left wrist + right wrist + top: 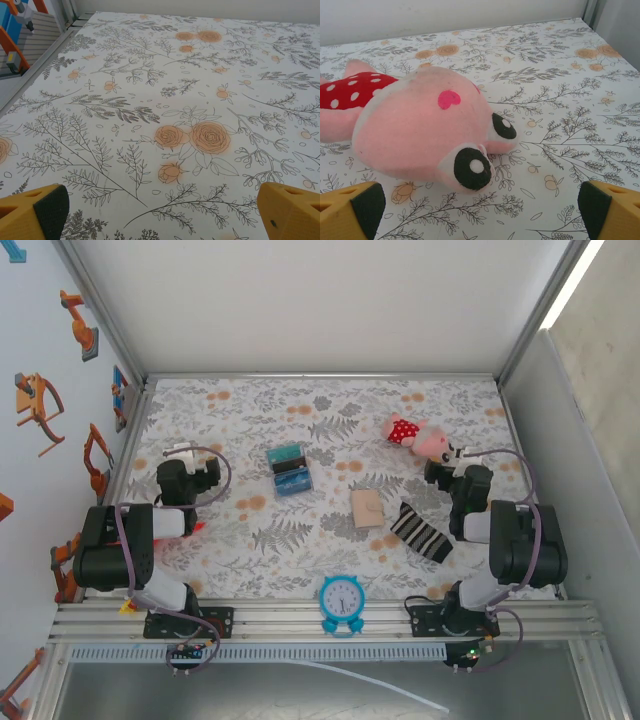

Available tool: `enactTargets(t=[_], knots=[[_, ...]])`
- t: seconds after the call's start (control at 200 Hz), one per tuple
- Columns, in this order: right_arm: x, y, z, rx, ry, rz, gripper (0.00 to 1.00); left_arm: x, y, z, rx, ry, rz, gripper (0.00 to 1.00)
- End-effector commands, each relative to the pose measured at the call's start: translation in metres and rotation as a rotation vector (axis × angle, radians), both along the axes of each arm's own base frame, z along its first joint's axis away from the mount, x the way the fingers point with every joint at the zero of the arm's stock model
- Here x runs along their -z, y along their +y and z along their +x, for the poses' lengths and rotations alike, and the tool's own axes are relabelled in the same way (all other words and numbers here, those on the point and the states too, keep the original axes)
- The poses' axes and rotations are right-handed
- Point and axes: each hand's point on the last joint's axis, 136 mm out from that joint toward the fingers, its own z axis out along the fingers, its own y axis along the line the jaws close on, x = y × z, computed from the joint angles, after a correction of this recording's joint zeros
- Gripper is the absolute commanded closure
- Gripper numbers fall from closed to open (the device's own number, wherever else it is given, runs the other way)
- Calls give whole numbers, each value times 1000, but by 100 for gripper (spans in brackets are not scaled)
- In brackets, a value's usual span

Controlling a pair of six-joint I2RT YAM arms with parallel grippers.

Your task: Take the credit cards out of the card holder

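The tan card holder (367, 507) lies folded shut on the flowered cloth right of centre. Two credit cards, one teal (287, 455) and one blue (293, 483), lie side by side on the cloth to its left, apart from it. My left gripper (187, 452) hovers at the left, open, well left of the cards. In the left wrist view the gripper (160, 215) has only bare cloth between its yellow fingers (35, 212). My right gripper (450, 457) is open at the right, and its wrist view (480, 210) faces the pink plush.
A pink plush toy (418, 438) with a red spotted part lies at the back right, close in front of the right gripper (425, 130). A black-and-white striped sock (421, 531) lies right of the wallet. A blue clock (342, 600) stands at the near edge.
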Motion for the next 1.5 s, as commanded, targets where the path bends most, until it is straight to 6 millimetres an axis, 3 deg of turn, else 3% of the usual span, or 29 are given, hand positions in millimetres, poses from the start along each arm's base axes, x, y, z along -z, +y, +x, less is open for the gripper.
enactTargets(t=[0.0, 1.497], knots=[[-4, -4, 0, 16, -12, 6, 1, -1, -1, 0, 2, 1, -7, 3], [-6, 6, -3, -41, -30, -5, 1, 0, -2, 0, 2, 2, -9, 3]])
